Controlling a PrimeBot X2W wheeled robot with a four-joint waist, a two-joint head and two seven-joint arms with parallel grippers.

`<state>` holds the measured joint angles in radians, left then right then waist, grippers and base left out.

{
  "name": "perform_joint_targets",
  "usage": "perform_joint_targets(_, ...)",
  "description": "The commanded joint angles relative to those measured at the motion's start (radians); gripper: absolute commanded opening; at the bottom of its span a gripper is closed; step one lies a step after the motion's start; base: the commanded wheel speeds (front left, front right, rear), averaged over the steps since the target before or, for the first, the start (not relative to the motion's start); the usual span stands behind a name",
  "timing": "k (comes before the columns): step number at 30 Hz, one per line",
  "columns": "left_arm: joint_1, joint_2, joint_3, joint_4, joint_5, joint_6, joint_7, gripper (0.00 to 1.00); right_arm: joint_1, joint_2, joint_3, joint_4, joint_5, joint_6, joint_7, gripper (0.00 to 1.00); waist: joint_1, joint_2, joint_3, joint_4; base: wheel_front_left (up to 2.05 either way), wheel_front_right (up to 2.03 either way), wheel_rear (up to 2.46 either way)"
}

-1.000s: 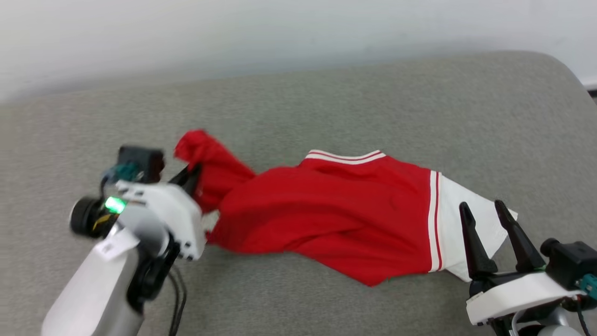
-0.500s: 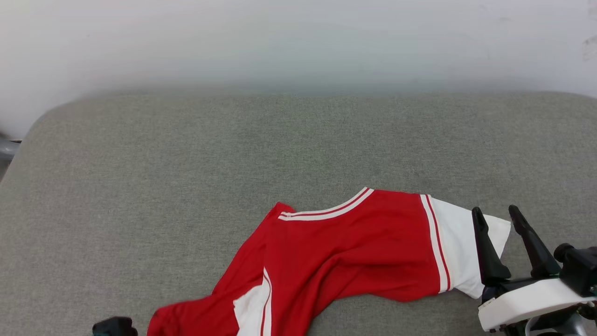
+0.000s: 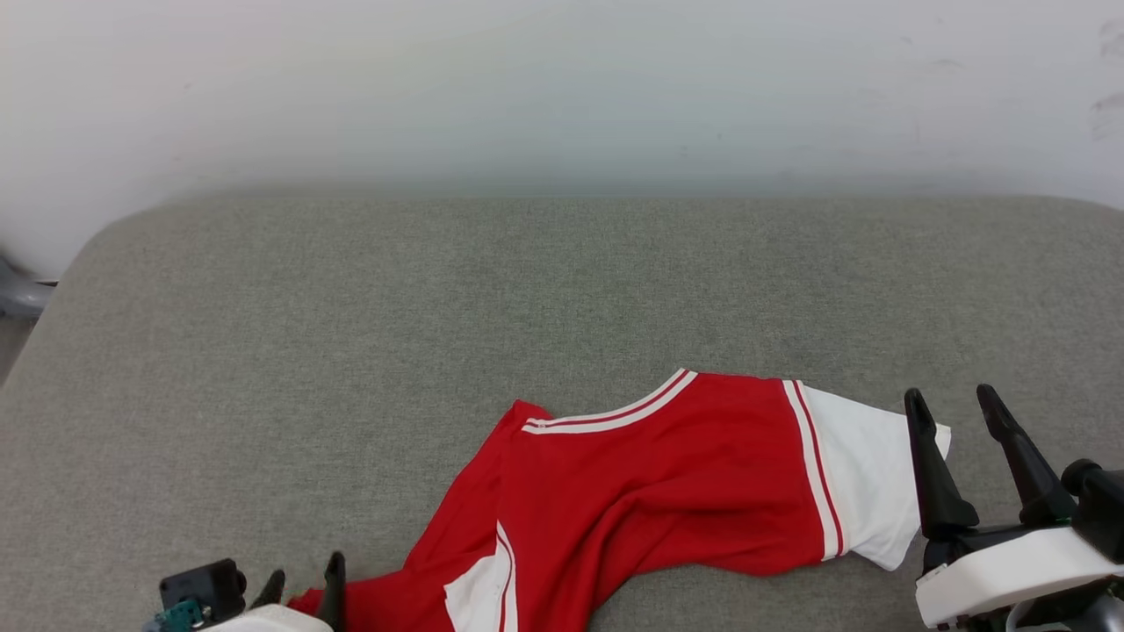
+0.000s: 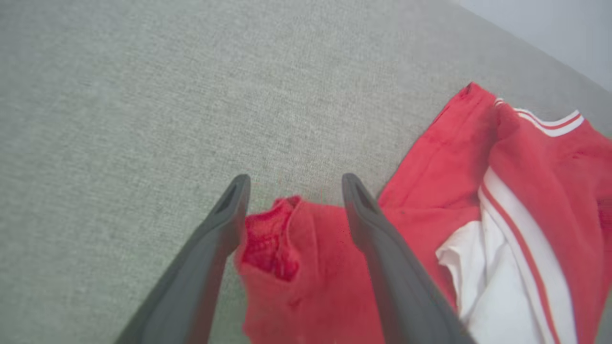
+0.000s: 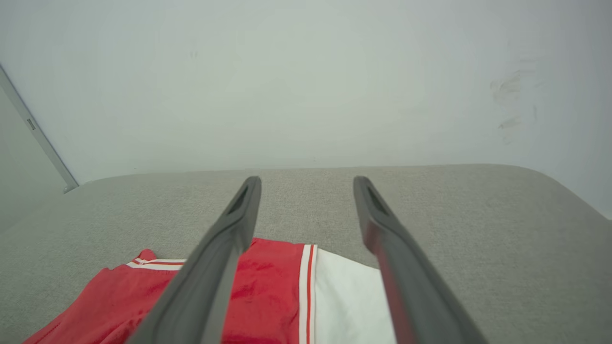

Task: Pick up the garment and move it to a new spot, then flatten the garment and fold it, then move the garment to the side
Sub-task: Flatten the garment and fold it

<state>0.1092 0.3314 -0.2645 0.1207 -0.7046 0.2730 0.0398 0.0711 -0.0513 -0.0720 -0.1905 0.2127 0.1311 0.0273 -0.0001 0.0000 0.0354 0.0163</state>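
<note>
Relocation seemingly done; red jersey (image 3: pixel 667 491) crumpled, lower centre. Left gripper (image 4: pixel 295 184) and right gripper (image 5: pixel 306 184) spread, empty. Next: pull corners flat.

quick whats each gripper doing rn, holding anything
Left gripper: open, fingers either side of a bunched red corner of the jersey, not clamping it.
Right gripper: open, holding nothing, at the jersey's white end.

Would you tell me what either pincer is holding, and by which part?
Nothing: the left pincer and right pincer are open; the thin red white-sleeved jersey lies unclamped.
</note>
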Motion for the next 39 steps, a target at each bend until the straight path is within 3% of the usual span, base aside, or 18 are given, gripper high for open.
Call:
perform_joint_targets(1, -0.015, 0.002, 0.003, -0.005, 0.012, 0.001, -0.016, 1.00, 0.014, 0.002, -0.001, -0.005, 0.001, -0.001, 0.003, 1.00, 0.0001, 0.0000, -0.005, -0.002, 0.00, 0.00, 0.00)
perform_joint_targets(4, -0.048, 0.011, 0.000, -0.019, 0.052, 0.003, -0.068, 1.00, 0.019, 0.002, -0.004, -0.018, -0.001, -0.001, 0.008, 1.00, 0.0001, 0.0000, -0.013, -0.006, 0.00, 0.00, 0.00)
perform_joint_targets(7, -0.077, 0.019, -0.023, -0.044, 0.064, -0.011, -0.045, 1.00, 0.017, 0.002, -0.007, -0.028, 0.001, -0.001, 0.014, 1.00, 0.0001, 0.0000, -0.015, -0.007, 0.00, 0.00, 0.00)
perform_joint_targets(13, -0.161, 0.044, -0.117, -0.119, 0.048, -0.077, 0.134, 1.00, 0.025, 0.002, -0.010, -0.027, 0.011, -0.001, 0.015, 1.00, 0.0001, 0.0000, -0.004, -0.006, 0.00, 0.00, 0.00)
perform_joint_targets(22, -0.248, 0.097, -0.312, -0.180, 0.015, -0.194, 0.495, 1.00, -0.001, 0.002, 0.005, -0.007, 0.032, -0.001, -0.001, 1.00, 0.0001, 0.0000, 0.033, -0.028, 0.00, 0.00, 0.00)
perform_joint_targets(30, -0.307, 0.129, -0.415, -0.148, 0.057, -0.244, 0.637, 1.00, -0.029, 0.002, 0.011, 0.020, 0.044, -0.001, -0.021, 1.00, 0.0001, 0.0000, 0.079, -0.052, 0.00, 0.00, 0.00)
perform_joint_targets(31, -0.310, 0.129, -0.420, -0.142, 0.063, -0.246, 0.641, 0.87, -0.032, 0.002, 0.012, 0.023, 0.047, -0.001, -0.024, 1.00, 0.0001, 0.0000, 0.082, -0.055, 0.00, 0.00, 0.00)
perform_joint_targets(33, -0.323, 0.133, -0.421, -0.137, 0.077, -0.245, 0.632, 0.02, -0.035, 0.002, 0.012, 0.029, 0.051, -0.001, -0.029, 1.00, 0.0001, 0.0000, 0.089, -0.058, 0.00, 0.00, 0.00)
perform_joint_targets(39, -0.369, 0.155, -0.381, -0.162, 0.119, -0.219, 0.580, 0.00, -0.031, 0.002, 0.001, 0.048, 0.056, -0.001, -0.041, 1.00, 0.0001, 0.0000, 0.089, -0.058, 0.00, 0.00, 0.00)
